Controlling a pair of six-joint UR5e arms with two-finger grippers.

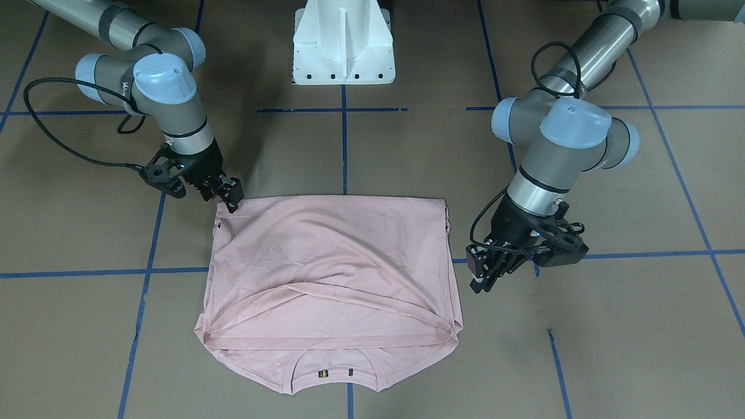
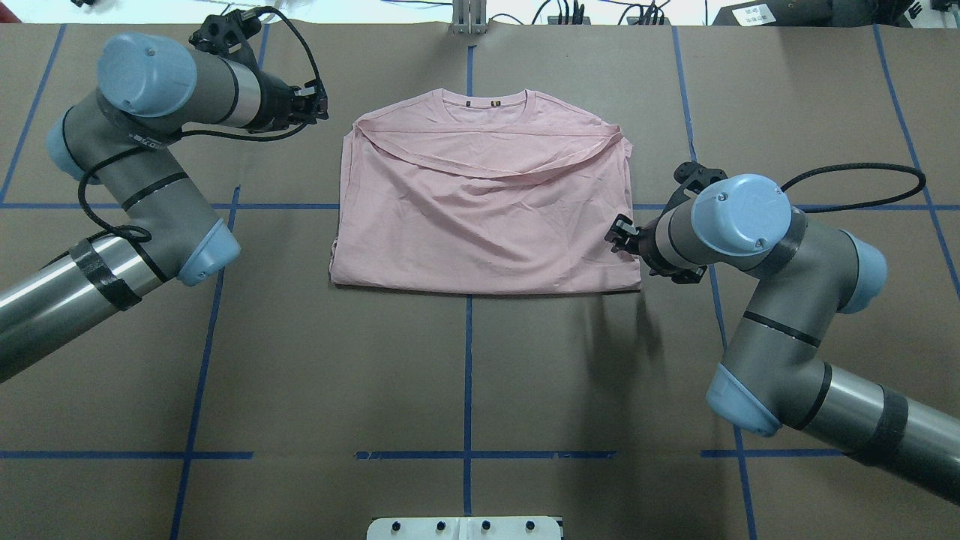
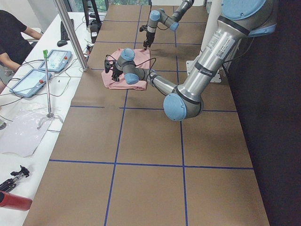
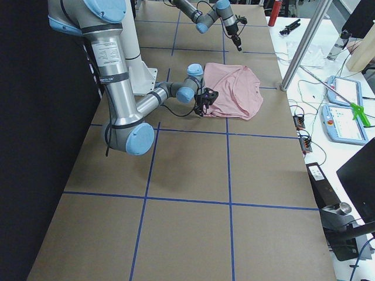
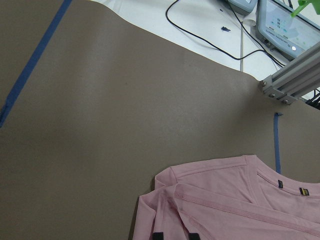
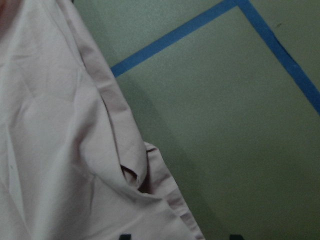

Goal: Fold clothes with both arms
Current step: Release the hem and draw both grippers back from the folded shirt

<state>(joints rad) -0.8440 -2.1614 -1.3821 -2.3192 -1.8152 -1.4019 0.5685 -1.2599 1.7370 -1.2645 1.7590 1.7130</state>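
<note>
Two sets of jaws are shown parted and empty: the black right gripper is placed at the side edge of the folded pale pink T-shirt, laid crosswise on the brown table, the black left gripper just off its collar-end corner.

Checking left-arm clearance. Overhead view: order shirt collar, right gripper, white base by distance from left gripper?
From the left gripper:
1. Pale pink T-shirt's ribbed round collar, to its right in view, at the table's far side.
2. Black right gripper, far right, lower in view.
3. White pedestal base, bottom centre.
</note>
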